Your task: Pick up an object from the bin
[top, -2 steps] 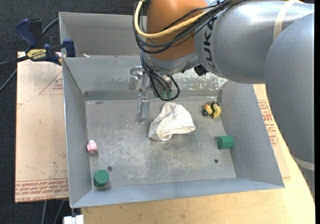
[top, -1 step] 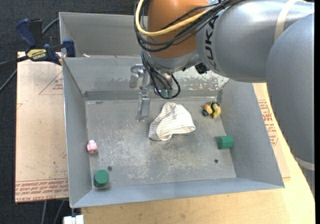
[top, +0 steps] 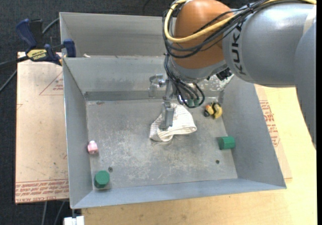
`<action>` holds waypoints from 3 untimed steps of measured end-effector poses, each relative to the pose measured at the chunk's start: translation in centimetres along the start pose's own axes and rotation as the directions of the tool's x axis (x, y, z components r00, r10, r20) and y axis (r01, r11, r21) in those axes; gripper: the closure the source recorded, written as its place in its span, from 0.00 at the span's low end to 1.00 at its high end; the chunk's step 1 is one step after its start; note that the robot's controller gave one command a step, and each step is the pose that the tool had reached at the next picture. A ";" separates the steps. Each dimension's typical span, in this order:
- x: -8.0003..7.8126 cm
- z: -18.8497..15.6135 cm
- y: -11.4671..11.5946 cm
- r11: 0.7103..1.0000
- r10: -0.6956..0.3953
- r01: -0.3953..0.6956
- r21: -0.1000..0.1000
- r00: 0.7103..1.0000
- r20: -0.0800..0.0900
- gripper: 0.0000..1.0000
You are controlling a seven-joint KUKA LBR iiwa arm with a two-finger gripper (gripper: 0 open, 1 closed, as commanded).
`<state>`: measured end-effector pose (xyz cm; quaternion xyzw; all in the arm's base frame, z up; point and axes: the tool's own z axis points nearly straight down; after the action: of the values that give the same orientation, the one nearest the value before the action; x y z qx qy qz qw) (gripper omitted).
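My claw [top: 167, 118] sits low on the crumpled white cloth [top: 178, 126] in the middle of the bin [top: 75, 118]; how wide it stands, or whether it has the fabric, I cannot tell. Best, I judge, to pinch a thick fold and rise straight; steer off the small yellow piece [top: 213, 111] just right of it.

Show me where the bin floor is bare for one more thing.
Bare: the front floor between green cylinder and green block; the left back, between pink piece and white cloth. Crowded: centre, where the gripper hangs at the cloth, near the yellow piece.
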<state>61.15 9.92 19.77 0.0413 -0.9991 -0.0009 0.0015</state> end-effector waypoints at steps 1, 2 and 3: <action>-0.1 -0.8 -2.2 0.991 0.131 -0.131 -0.001 0.991 0.007 0.00; 1.3 7.2 -3.9 0.996 0.090 -0.090 -0.001 0.996 0.006 0.00; 1.4 10.8 -6.7 0.998 0.069 -0.069 0.000 0.998 0.006 0.00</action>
<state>60.30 3.15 8.96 0.0068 -1.0000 -0.0007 -0.0014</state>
